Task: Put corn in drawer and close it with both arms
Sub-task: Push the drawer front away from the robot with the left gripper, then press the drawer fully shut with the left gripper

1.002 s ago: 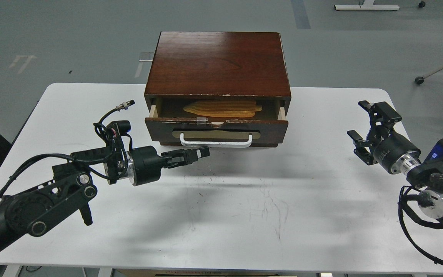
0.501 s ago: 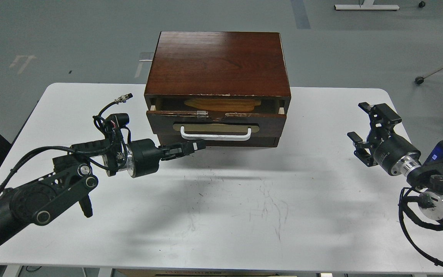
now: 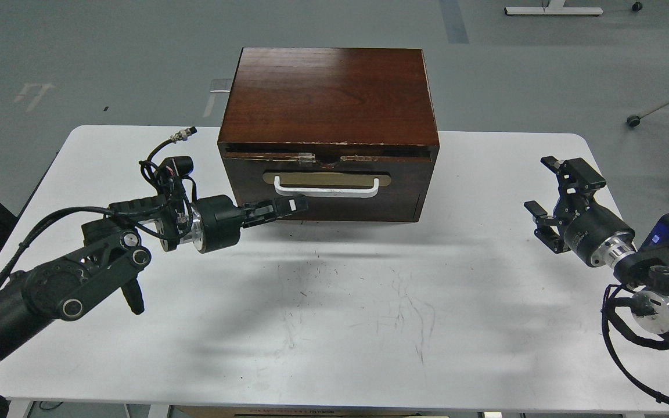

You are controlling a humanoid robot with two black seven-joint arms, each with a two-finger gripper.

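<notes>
The dark reddish-brown drawer (image 3: 326, 188) with its white bar handle (image 3: 326, 190) sits almost fully pushed into the cabinet (image 3: 327, 96). Only a thin dark gap shows along its chipped top edge. The corn is hidden inside the drawer. My left gripper (image 3: 292, 206) has its fingers together, and its tip touches the drawer front just below the left end of the handle. My right gripper (image 3: 546, 191) is open and empty, well to the right of the cabinet and apart from it.
The white table (image 3: 346, 307) carries only the cabinet, at its back middle. Loose cables hang from both arms. Grey floor lies beyond the table, with chair casters at the far right.
The left gripper has moved forward against the drawer front. The drawer has slid from partly open to almost shut, hiding the corn. The right arm has barely moved.
</notes>
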